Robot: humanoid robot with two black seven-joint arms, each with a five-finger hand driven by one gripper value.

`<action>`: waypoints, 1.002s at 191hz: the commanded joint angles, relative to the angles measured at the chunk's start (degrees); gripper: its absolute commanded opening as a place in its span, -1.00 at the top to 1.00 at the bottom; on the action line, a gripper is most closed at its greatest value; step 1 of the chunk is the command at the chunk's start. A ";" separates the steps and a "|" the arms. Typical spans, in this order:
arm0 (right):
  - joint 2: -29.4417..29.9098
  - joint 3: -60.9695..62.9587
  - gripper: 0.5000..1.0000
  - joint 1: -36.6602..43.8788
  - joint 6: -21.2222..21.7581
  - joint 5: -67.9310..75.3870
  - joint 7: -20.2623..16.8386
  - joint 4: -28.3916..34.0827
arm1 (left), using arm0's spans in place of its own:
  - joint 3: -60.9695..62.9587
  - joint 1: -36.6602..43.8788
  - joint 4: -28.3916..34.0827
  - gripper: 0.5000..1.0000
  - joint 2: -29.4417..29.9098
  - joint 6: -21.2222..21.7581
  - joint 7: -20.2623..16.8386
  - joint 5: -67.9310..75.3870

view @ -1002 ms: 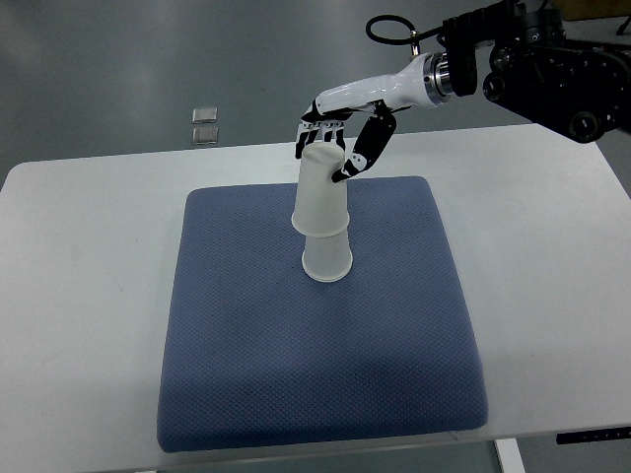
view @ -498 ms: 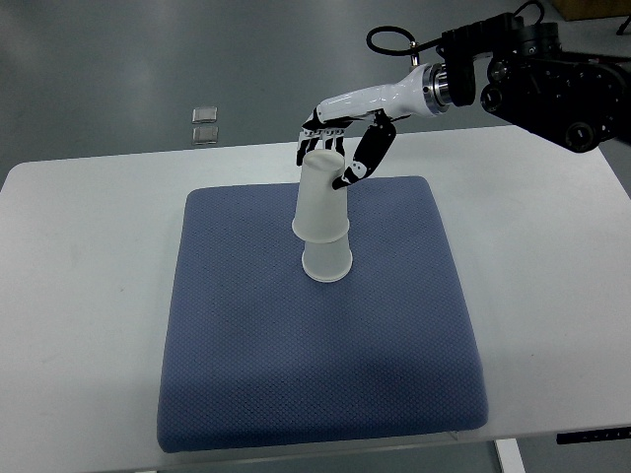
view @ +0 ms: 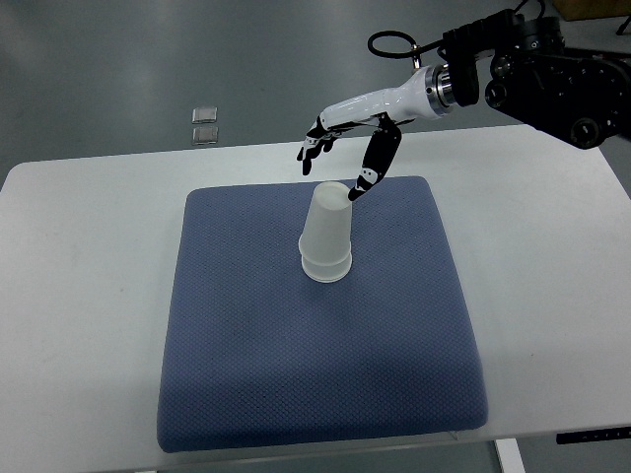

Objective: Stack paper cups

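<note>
Two white paper cups (view: 326, 235) stand upside down, one nested over the other, in the upper middle of the blue mat (view: 315, 374). My right hand (view: 335, 163) hovers just above and behind the stack, its fingers spread and holding nothing. The thumb tip hangs close to the top cup's base without gripping it. The right arm comes in from the upper right. No left arm shows.
The blue mat lies on a white table (view: 89, 296). Two small square tiles (view: 205, 124) sit on the grey floor beyond the table's far edge. The dark robot body (view: 552, 74) fills the top right corner.
The upper cup has dropped down most of the way over the lower cup. My right hand has let go of it, opened, and moved slightly down.
</note>
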 commanded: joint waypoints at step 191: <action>0.61 17.47 -0.56 -22.47 -21.78 40.18 -7.38 -21.36 | 0.00 0.00 0.00 -1.00 0.00 0.00 0.00 -0.04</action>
